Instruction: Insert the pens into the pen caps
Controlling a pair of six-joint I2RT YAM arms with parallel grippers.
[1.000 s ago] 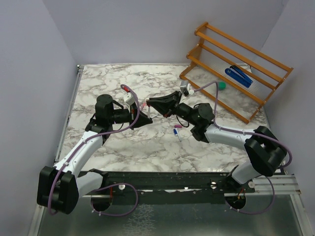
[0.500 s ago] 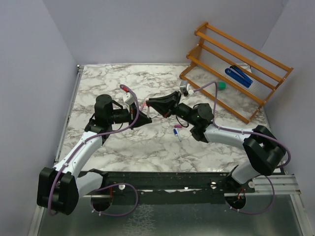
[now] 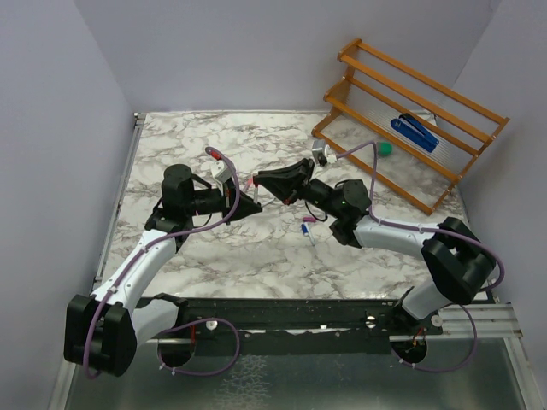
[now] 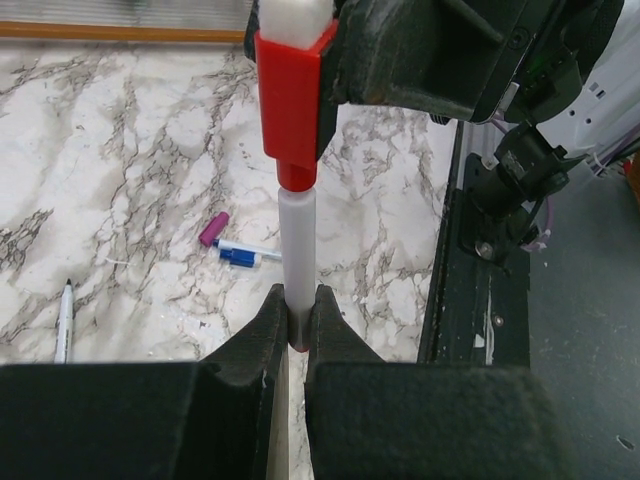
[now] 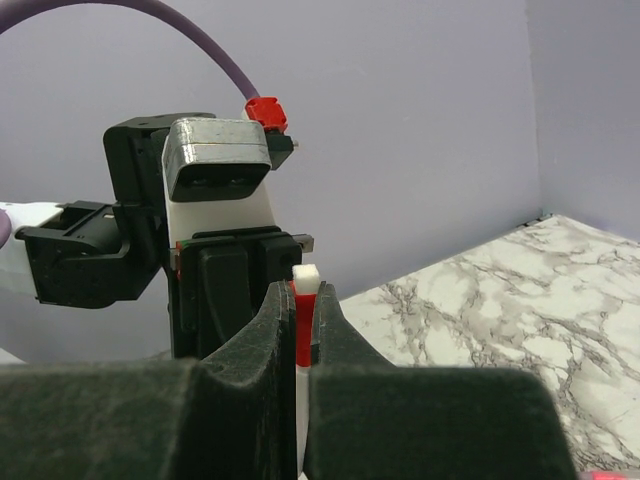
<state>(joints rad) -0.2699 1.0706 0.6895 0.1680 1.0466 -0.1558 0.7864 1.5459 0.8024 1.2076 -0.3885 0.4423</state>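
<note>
My left gripper (image 4: 297, 300) is shut on the pale barrel of a pen (image 4: 297, 230), which stands upright between its fingers. The pen's red end goes into a red pen cap (image 4: 290, 90) just above. My right gripper (image 5: 303, 295) is shut on that red cap (image 5: 303, 325), whose white end pokes out past the fingertips. From above, the left gripper (image 3: 253, 205) and the right gripper (image 3: 261, 178) meet tip to tip over the middle of the table. A blue-ended pen (image 4: 240, 255) and a pink cap (image 4: 213, 229) lie loose on the marble.
Another thin pen (image 4: 64, 320) lies on the marble at the left of the left wrist view. A wooden rack (image 3: 410, 102) stands at the back right with a blue stapler-like object (image 3: 414, 132) on it. A small green block (image 3: 386, 149) sits beside it.
The left arm has shifted slightly to the left. Both grips are unchanged and the pen and cap stay together.
</note>
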